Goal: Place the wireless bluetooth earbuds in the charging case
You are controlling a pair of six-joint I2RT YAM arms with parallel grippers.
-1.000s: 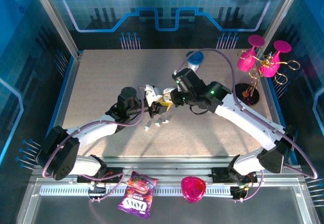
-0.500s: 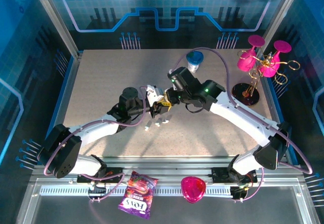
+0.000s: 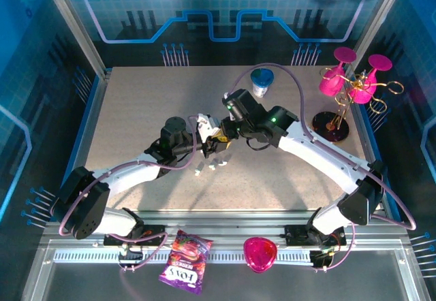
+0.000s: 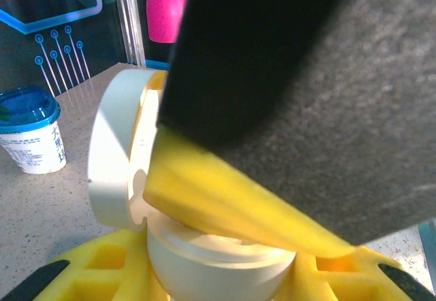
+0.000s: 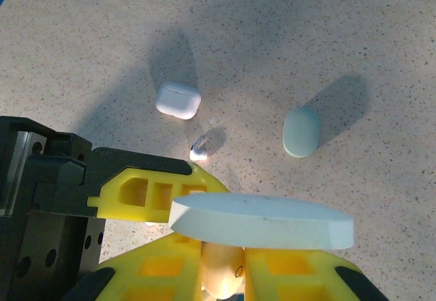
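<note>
Beige speckled tabletop [image 3: 136,110] is pictured with both arms reaching over its middle. The left gripper [image 4: 221,274] is closed around the base of a white charging case [image 4: 204,250], which is held upright between yellow fingers [image 4: 119,246] with its lid [image 4: 112,158] open to one side. The right gripper [image 5: 225,274] is set directly over the case, its jaws all but closed on a single cream-white earbud [image 5: 221,280] that is pinched just under the edge of the open lid. Whether that earbud is touching the case's sockets cannot be told. A blue-topped cup [image 3: 261,80] is stood towards the far side of the table. On the surface below the grippers, a closed white case [image 5: 178,100] and a pale oval case [image 5: 301,131] are laid well apart. A loose earbud [image 5: 199,152] is seen between them, nearer the closed one. These two cases and the loose earbud are scattered on the table just to the near side of the grippers in the overhead view
</note>
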